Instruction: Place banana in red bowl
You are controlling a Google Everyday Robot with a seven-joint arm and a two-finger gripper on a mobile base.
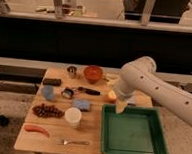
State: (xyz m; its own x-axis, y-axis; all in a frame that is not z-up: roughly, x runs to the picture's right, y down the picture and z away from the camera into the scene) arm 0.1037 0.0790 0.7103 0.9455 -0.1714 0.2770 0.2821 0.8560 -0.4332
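Note:
The red bowl (93,74) stands at the back middle of the wooden table. Only a pale yellow end of the banana (109,78) shows just right of the bowl; the rest is hidden behind my white arm. My gripper (120,107) hangs down over the far left corner of the green tray (134,147), right of and nearer than the bowl. It is close to a round yellow-orange fruit (111,96). Nothing shows in the gripper.
A metal cup (72,71), a black block (52,81), a blue cup (48,92), a black-handled tool (86,91), a blue sponge (82,105), grapes (45,110), a white cup (73,116), a carrot (36,129) and a fork (74,142) lie on the table's left half.

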